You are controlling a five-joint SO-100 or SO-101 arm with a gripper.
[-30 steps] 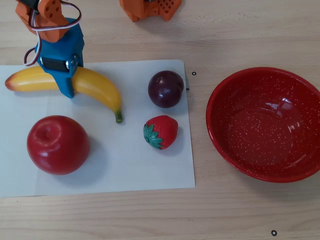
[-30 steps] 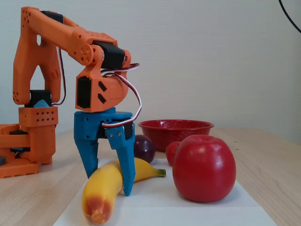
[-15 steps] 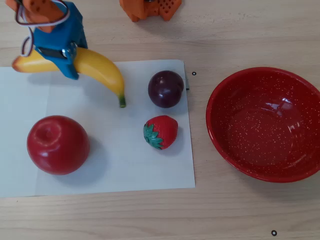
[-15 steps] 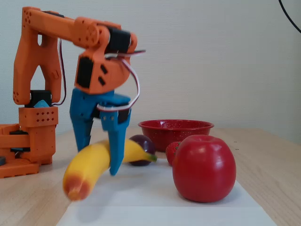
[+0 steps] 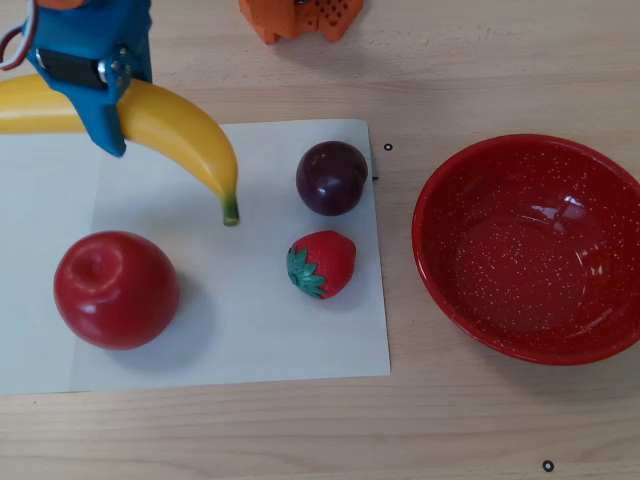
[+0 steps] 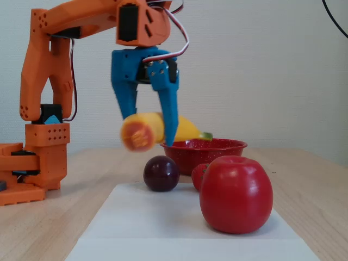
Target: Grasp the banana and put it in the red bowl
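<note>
The yellow banana (image 5: 180, 125) hangs in the air over the upper left of the white paper, its green stem pointing down-right in the overhead view. My blue gripper (image 5: 105, 112) is shut on the banana around its middle. In the fixed view the banana (image 6: 188, 130) is well above the table, its reddish-orange tip facing the camera, held between the gripper (image 6: 148, 130) fingers. The red bowl (image 5: 432, 190) with white speckles stands empty at the right, apart from the paper. In the fixed view the red bowl (image 6: 220, 144) sits behind the fruit.
A red apple (image 5: 115, 290), a dark plum (image 5: 332, 178) and a strawberry (image 5: 322, 264) lie on the white paper (image 5: 250, 330). The arm's orange base (image 6: 32, 163) stands at the left in the fixed view. A wooden table lies around the paper.
The gripper has lifted the banana off the paper, from resting on it to well above the table. It has also shifted toward the frame's top in the overhead view.
</note>
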